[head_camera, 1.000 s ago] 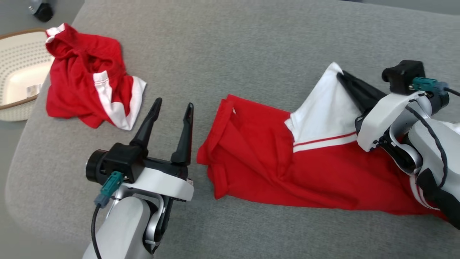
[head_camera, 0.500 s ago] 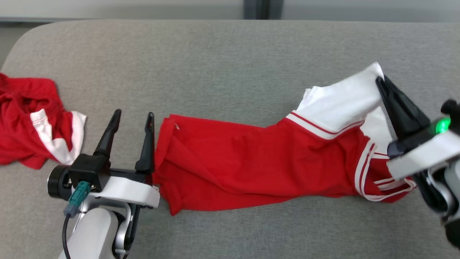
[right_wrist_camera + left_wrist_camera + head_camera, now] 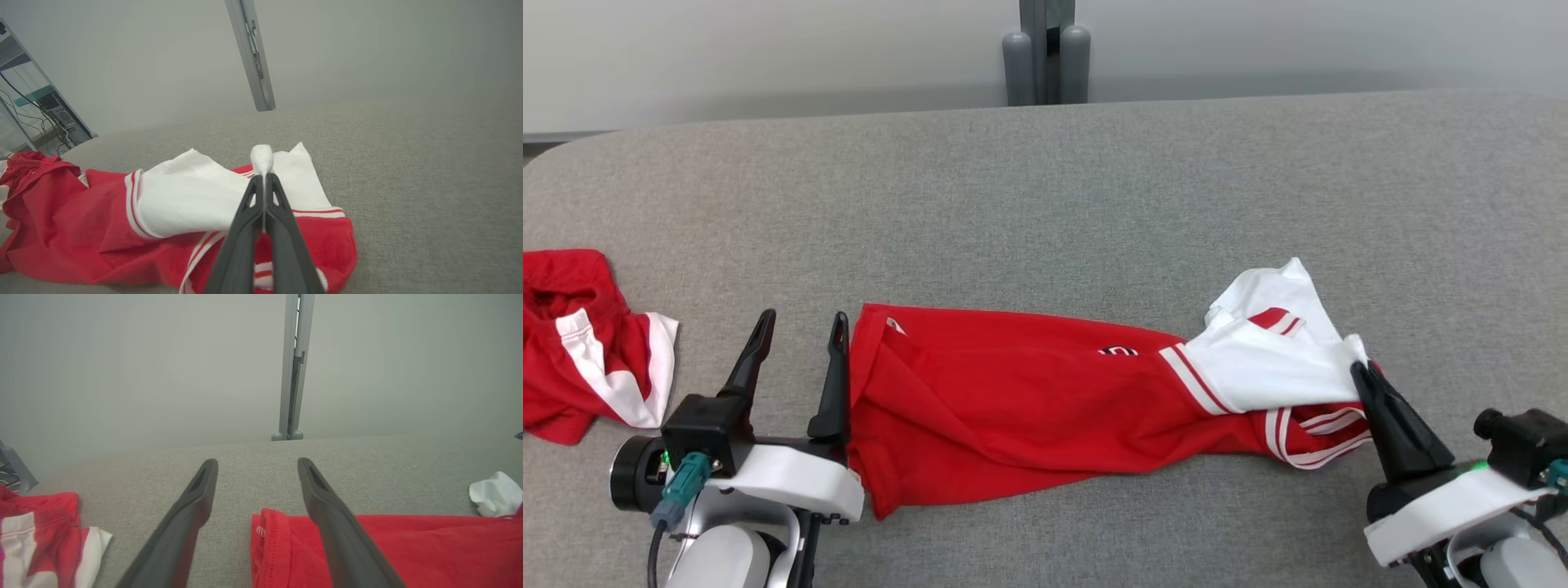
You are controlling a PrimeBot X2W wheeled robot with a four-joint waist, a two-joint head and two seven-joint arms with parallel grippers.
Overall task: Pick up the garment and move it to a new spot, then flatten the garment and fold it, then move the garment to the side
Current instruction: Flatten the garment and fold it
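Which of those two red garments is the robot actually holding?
The long garment stretched across the middle: the right end effector pinches its white end. The crumpled garment at the left lies untouched.

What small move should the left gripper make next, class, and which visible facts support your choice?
Probably shift the open left gripper slightly to its right and close on the red edge of the garment. The right gripper is shut on the white part, while the red end lies creased and unheld.
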